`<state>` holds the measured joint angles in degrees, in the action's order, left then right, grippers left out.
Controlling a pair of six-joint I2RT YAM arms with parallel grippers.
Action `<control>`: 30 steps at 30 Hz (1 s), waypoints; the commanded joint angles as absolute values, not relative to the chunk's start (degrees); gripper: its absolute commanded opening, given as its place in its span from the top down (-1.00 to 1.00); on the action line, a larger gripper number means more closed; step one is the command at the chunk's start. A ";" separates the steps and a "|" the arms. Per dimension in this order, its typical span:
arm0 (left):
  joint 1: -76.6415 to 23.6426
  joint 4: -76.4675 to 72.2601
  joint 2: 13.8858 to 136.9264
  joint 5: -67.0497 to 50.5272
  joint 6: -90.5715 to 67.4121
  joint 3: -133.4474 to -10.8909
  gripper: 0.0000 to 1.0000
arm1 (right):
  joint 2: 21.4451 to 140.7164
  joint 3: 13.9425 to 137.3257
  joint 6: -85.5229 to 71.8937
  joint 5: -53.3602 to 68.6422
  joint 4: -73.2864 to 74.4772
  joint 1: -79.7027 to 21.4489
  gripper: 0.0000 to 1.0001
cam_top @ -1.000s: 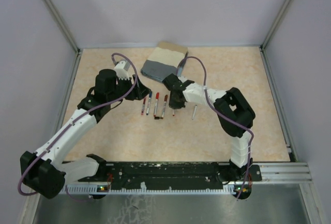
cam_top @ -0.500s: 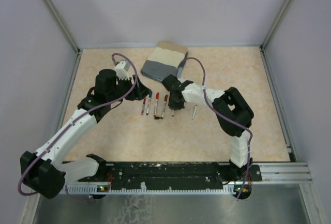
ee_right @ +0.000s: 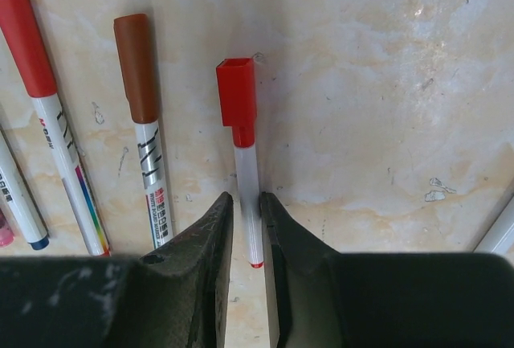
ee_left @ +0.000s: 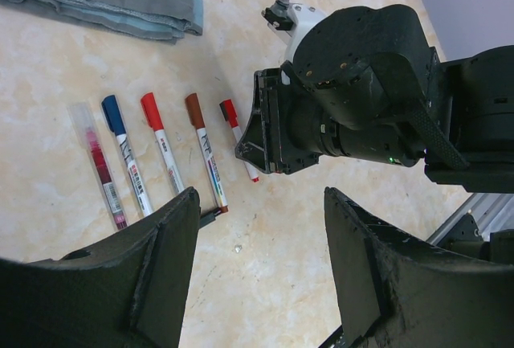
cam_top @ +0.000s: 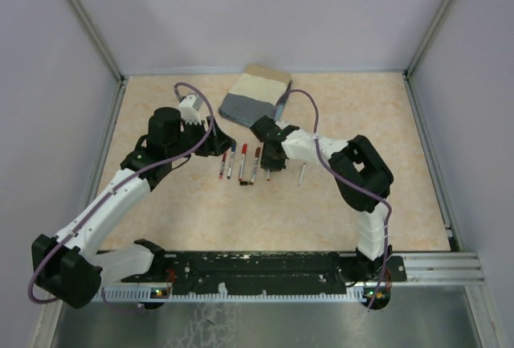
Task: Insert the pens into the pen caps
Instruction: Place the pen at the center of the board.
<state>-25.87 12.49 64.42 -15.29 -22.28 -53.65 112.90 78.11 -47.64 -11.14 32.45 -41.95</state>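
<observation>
Several pens lie side by side in a row on the table, capped in dark red, blue, red and brown. At the right end of the row a red-capped pen rests flat on the table. My right gripper straddles its white barrel, the jaws slightly open with a thin gap on the left side. One uncapped grey pen lies alone to the right. My left gripper hovers open and empty just left of the row, above bare table.
A folded grey-beige cloth lies at the back, behind the pens. A small black piece sits at the near end of the brown-capped pen, beside my left finger. Grey walls enclose the table on three sides.
My right jaws have parted from shut to a narrow gap around the red-capped pen, and that gripper shifted slightly left. The left arm has not moved.
</observation>
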 commanded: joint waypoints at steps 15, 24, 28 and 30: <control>-25.49 12.30 65.13 -16.59 -22.41 -53.96 -0.36 | 110.67 73.40 -52.26 -11.76 27.70 -42.54 0.79; -25.35 12.57 64.89 -16.43 -22.45 -53.83 -0.36 | 108.11 73.43 -51.43 -14.12 29.46 -42.56 0.56; -25.26 12.57 64.69 -16.00 -22.43 -53.87 -0.36 | 104.29 73.41 -49.62 -16.01 30.00 -42.54 0.51; -25.19 12.57 64.37 -15.70 -22.49 -53.88 -0.36 | 101.34 72.77 -47.81 -16.12 28.64 -42.54 0.50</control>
